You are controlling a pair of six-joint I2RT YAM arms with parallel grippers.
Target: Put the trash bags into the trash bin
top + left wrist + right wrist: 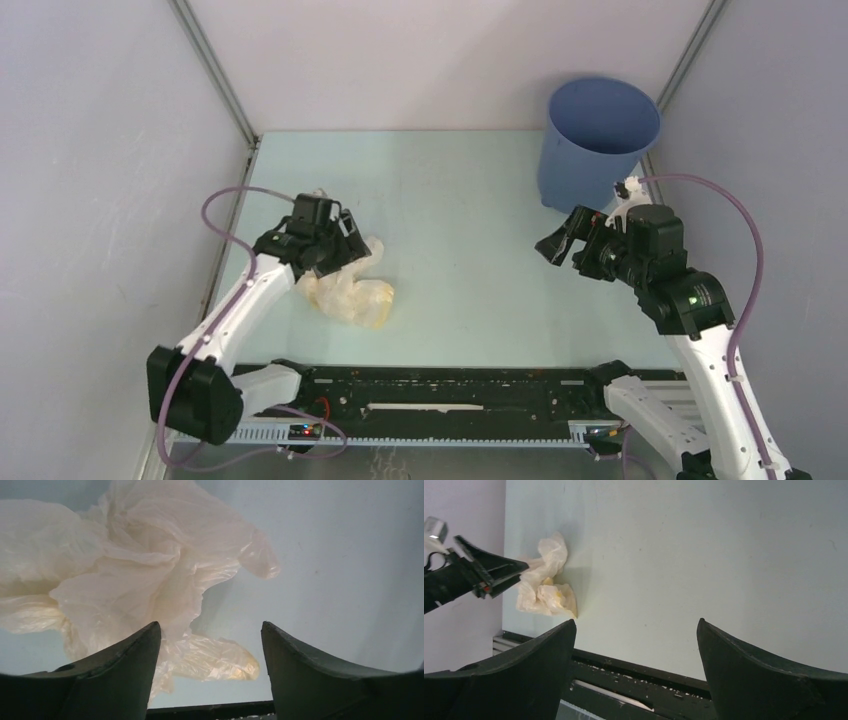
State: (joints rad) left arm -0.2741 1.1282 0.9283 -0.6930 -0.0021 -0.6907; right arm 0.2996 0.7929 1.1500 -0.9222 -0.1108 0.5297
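The trash bag [350,292] lies crumpled on the table [470,260] toward the left edge, somewhat nearer the near edge than the far one. It is a pale translucent heap with a deeper yellow patch on its near side. The left tool [338,248] hangs over the bag's far-left part, pointing down at it, released. In the left wrist view its two dark fingers [125,665] stand wide apart, the crinkled plastic spreads beyond them and behind the left-hand one, and nothing is pinched between them. Whether the fingertips touch the plastic cannot be told. The trash bin [598,140] stands upright in the far right corner of the table, its round mouth facing up, well apart from the bag. The right tool [558,246] is held above the table near the right edge, just in front of the bin, pointing toward the left edge. Its fingers are likewise spread and hold nothing, with table surface showing between them in the right wrist view. That view also shows the bag by the left edge with the left tool over it. A black rail [450,400] runs along the near edge
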